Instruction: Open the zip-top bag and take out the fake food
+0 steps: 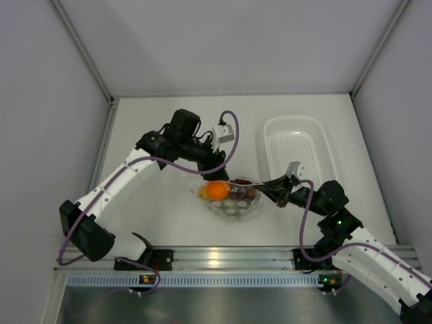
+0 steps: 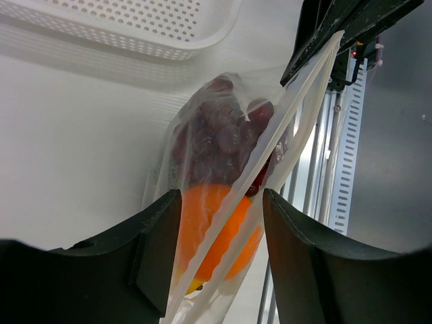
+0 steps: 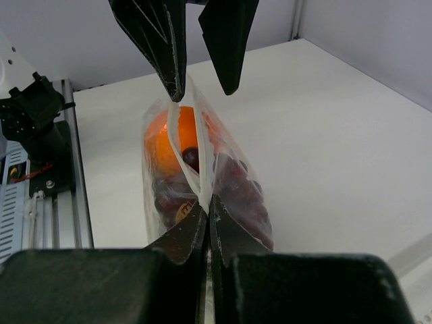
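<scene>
The zip-top bag (image 1: pixel 235 204) stands on the table with its zip edge up, between both arms. Inside show the orange (image 1: pixel 217 190), the dark red grape bunch (image 1: pixel 243 194) and a bit of yellow lemon (image 1: pixel 202 194). My right gripper (image 3: pixel 208 206) is shut on one end of the zip strip (image 3: pixel 202 177). My left gripper (image 2: pixel 221 200) is open, its jaws straddling the two parted zip strips (image 2: pixel 260 145) at the other end, above the orange (image 2: pixel 202 226). In the right wrist view the left gripper (image 3: pixel 202 84) hangs over the bag's mouth. The melon-like ball is not in view.
The white perforated basket (image 1: pixel 266 145) lies at the back right, just behind the right gripper (image 1: pixel 264 185); it also shows in the left wrist view (image 2: pixel 135 30). The metal rail (image 1: pixel 223 256) with the arm bases runs along the near edge. Walls close in the sides.
</scene>
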Controlling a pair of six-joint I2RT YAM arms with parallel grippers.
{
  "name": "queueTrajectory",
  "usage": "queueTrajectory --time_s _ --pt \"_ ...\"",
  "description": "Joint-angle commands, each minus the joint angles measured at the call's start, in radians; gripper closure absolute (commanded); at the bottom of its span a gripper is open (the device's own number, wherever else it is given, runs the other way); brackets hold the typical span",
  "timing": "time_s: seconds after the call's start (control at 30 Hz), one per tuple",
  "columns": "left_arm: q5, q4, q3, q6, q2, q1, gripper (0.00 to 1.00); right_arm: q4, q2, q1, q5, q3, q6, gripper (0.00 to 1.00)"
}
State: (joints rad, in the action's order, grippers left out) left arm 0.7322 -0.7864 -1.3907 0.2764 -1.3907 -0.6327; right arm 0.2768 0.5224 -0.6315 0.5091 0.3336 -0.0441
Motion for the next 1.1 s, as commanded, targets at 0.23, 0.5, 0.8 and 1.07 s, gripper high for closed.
queueTrajectory --time_s 0.23,0.5,0.8,1.07 --pt "-0.034 0.029 0.013 0.014 -0.021 -0.019 0.5 0.093 -0.001 0.013 0.008 0.033 0.001 1.0" --pt "-0.1 0.029 -0.021 -0.002 -0.03 -0.025 0.96 0.094 0.014 0.013 0.005 0.036 0.006 1.0" --pt "-0.696 0.029 -0.05 -0.229 0.077 -0.025 1.0 0.018 0.27 0.013 -0.125 0.225 -0.028 0.89" --pt "-0.936 0.03 0.07 -0.543 0.19 -0.024 1.0 -0.094 0.45 0.015 -0.204 0.435 -0.149 0.71"
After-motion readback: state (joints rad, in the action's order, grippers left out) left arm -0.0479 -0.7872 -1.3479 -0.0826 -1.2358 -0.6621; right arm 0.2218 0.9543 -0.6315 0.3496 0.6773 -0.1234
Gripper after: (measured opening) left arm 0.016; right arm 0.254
